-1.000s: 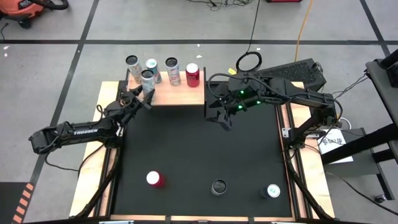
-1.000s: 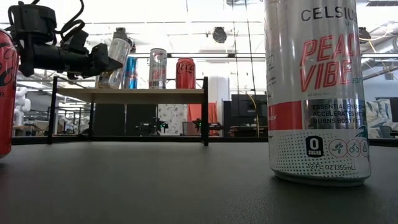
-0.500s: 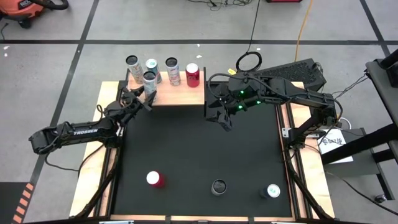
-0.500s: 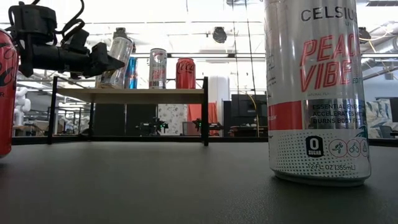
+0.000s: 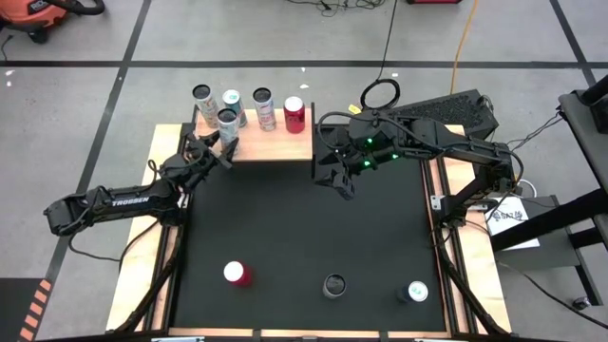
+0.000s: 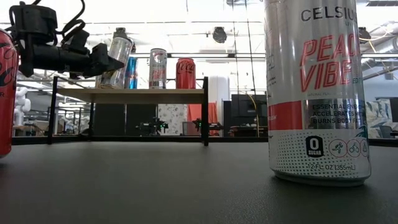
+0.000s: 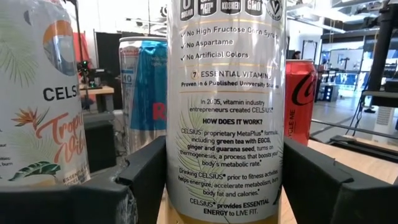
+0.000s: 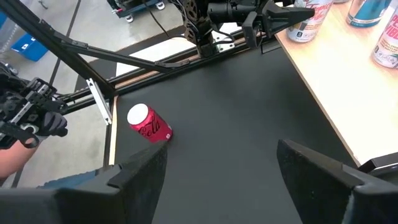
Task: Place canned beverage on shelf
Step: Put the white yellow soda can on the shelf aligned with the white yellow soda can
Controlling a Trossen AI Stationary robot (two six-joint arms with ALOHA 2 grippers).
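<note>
The shelf (image 5: 275, 144) stands at the table's far edge, and several cans stand upright on it, among them a blue one (image 7: 142, 93) and a red one (image 5: 294, 112). My left gripper (image 5: 221, 142) is at the shelf's near left part, shut on a silver can (image 5: 228, 121) whose base is at the board. My right gripper (image 5: 342, 185) hangs open over the black table by the shelf's right end, with nothing between its fingers (image 8: 323, 174). My left gripper pinches the silver can's round wall (image 7: 180, 180) between its two fingers, about halfway up. The fingers reach in level from the table's near left side. The can's foot is at the shelf board, and in the low view the can (image 6: 117, 61) leans a little.
Three more cans stand near the table's front edge: a red one (image 5: 236, 274), a dark one (image 5: 334, 285) and a silver one (image 5: 416, 292), which fills the low view's right (image 6: 317, 93). Black table between them and the shelf lies bare.
The silver can in my left gripper still leans a little, much as before, while its foot stays at the shelf board.
</note>
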